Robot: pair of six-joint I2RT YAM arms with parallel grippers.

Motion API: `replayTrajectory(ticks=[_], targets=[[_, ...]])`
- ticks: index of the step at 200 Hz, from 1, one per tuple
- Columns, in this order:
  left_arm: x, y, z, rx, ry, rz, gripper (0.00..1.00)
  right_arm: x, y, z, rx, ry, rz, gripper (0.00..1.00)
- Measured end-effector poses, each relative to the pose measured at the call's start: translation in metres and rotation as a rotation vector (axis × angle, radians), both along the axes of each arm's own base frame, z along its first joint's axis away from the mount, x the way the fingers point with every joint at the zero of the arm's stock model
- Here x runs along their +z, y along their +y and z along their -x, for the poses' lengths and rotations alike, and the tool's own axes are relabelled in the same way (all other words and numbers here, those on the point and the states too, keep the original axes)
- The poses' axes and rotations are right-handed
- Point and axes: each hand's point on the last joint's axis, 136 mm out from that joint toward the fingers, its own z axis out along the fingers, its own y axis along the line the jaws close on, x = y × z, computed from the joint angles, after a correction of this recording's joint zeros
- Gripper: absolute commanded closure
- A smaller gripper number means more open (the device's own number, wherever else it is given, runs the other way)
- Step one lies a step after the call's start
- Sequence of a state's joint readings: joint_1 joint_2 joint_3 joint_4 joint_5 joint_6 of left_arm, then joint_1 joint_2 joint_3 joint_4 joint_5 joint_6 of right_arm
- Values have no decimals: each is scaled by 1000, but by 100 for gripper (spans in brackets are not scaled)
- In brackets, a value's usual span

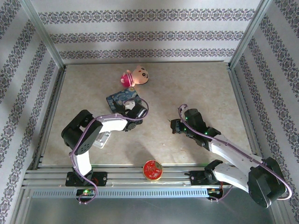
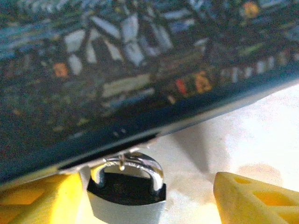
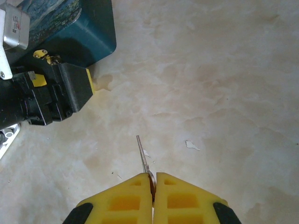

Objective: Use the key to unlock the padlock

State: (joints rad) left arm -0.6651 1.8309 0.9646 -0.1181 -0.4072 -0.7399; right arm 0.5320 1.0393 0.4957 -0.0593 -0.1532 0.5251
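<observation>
The right pincer (image 3: 152, 181) is clamped on the key (image 3: 143, 154) above the table (image 3: 224, 93). The left pincer (image 2: 147, 190) gapes around the padlock (image 2: 126, 193), which rests against the tin (image 2: 140, 70).

No words or numbers could be read. A little white sticker (image 3: 15, 27) at the upper left of the right wrist view had tiny dark marks, too small to make out. The round red tin (image 1: 152, 169) low in the top view had a gold pattern, too blurry to read.
</observation>
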Motion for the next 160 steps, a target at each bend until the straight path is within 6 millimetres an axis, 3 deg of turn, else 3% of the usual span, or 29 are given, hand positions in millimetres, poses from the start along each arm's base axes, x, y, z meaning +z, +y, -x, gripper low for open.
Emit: replayTrajectory(ticks=[86, 160], targets=[[10, -7, -23, -14, -29, -4, 33, 1, 4, -9, -7, -9, -3, 100], [12, 0, -26, 42, -50, -5, 35, 3, 7, -14, -10, -16, -11, 100]])
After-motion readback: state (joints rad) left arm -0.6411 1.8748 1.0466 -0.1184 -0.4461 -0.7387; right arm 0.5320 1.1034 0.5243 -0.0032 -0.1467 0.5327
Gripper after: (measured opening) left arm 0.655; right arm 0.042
